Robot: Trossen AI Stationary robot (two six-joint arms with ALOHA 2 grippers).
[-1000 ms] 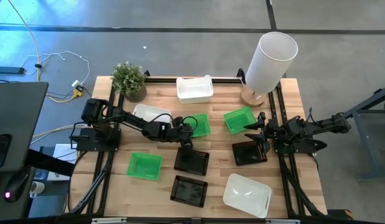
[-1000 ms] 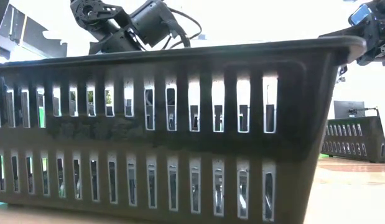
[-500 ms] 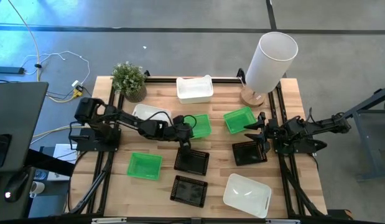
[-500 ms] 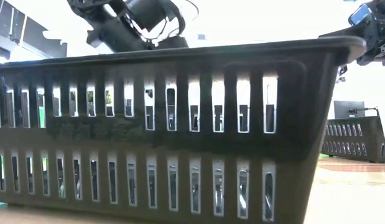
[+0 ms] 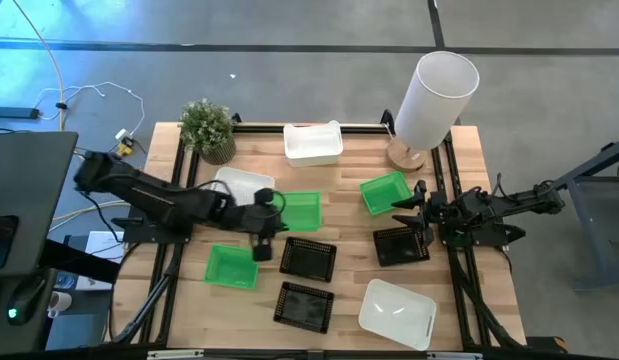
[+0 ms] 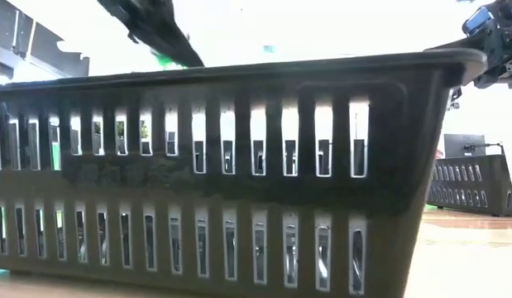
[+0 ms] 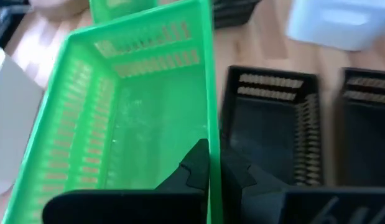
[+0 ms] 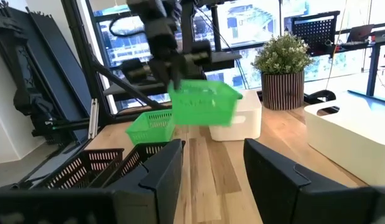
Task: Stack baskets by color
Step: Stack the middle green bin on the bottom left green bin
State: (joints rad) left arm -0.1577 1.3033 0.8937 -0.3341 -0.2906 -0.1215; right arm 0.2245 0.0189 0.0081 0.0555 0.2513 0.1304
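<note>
- While the left pincer (image 5: 265, 218) is clamped on the rim of a green basket (image 5: 300, 211), that basket hangs clear above the table (image 5: 349, 215), as the right wrist view shows (image 8: 201, 102), with the near wall pinched between the fingers (image 7: 195, 163)
- Just below it on the table lies a second green basket (image 5: 232, 266) near the left front, and a third green basket (image 5: 383, 192) sits tilted toward the right rear
- Three black mesh baskets lie apart: one at centre (image 5: 308, 258) just beside the lifted green one, one at the front (image 5: 302, 304), one on the right (image 5: 400, 244)
- One white basket (image 5: 243, 184) rests behind the left arm, another white basket (image 5: 312, 143) at the rear edge, and a third white basket (image 5: 397, 312) at the right front corner
- Right pincer (image 5: 417, 212) hovers at the far edge of the right black basket, fingers (image 8: 152, 171) spread wide and holding nothing
- A potted plant (image 5: 208, 128) stands at the left rear corner and a tall white cylinder (image 5: 432, 95) on a wooden base at the right rear
- From the low view, the slotted wall of a black basket (image 6: 231, 178) fills nearly everything
</note>
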